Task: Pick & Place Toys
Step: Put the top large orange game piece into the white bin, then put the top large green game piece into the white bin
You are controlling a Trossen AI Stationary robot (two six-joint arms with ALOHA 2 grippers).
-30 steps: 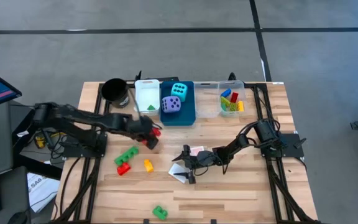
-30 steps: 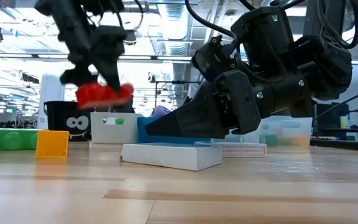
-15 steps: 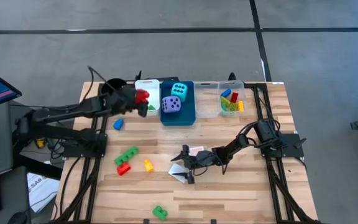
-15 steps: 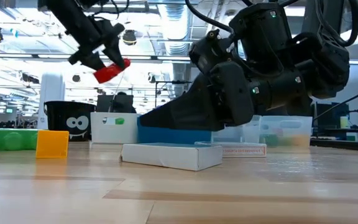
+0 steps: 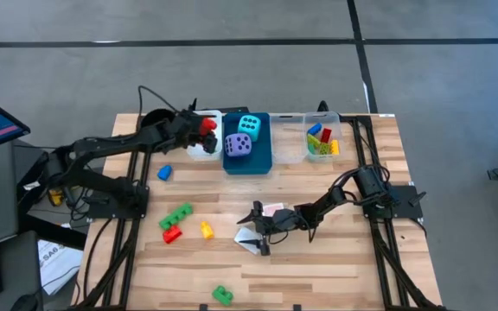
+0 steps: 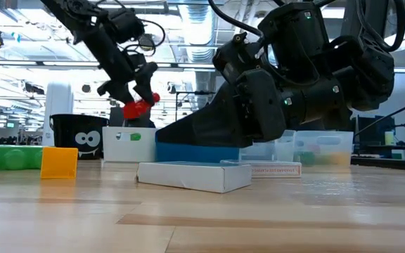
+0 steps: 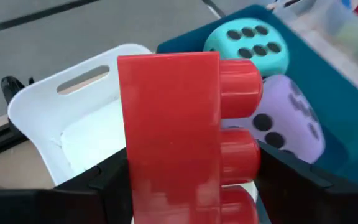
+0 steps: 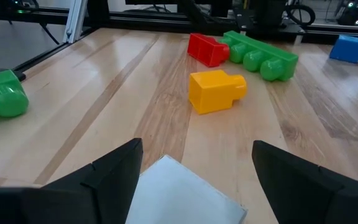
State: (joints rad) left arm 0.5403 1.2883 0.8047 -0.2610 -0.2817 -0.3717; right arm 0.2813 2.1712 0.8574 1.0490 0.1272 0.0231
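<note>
My left gripper (image 5: 199,130) is shut on a red brick (image 7: 169,130) and holds it in the air over the white bin (image 5: 204,142) at the table's far side. Beside that bin stands the blue bin (image 5: 258,160) with a cyan die (image 5: 249,125) and a purple die (image 5: 238,146). Near the table's middle, my right gripper (image 5: 256,226) stands open and low over a flat white box (image 8: 173,196) that lies on the wood. Its fingers are on either side of the box's end, and I see no touch. My left gripper pinches the red brick's lower end (image 7: 166,199) between its two fingers. One finger (image 7: 101,190) is on the flat side and the other (image 7: 297,183) on the studded side. The fingers slant down toward the far edge. The brick sticks out past them, clear above the white bin.
A green brick (image 5: 176,216), another red brick (image 5: 171,233), a yellow brick (image 5: 206,229) and a blue brick (image 5: 164,172) lie on the table's left half. Another green brick (image 5: 222,295) lies by the near edge. A black cup (image 6: 79,140) and a clear bin (image 5: 322,142) stand at the far edge.
My left gripper has swung from the table's middle toward the far edge, turning as it went, and has carried the red brick over the white bin. The brick has stayed in its hold, clear of the table.
</note>
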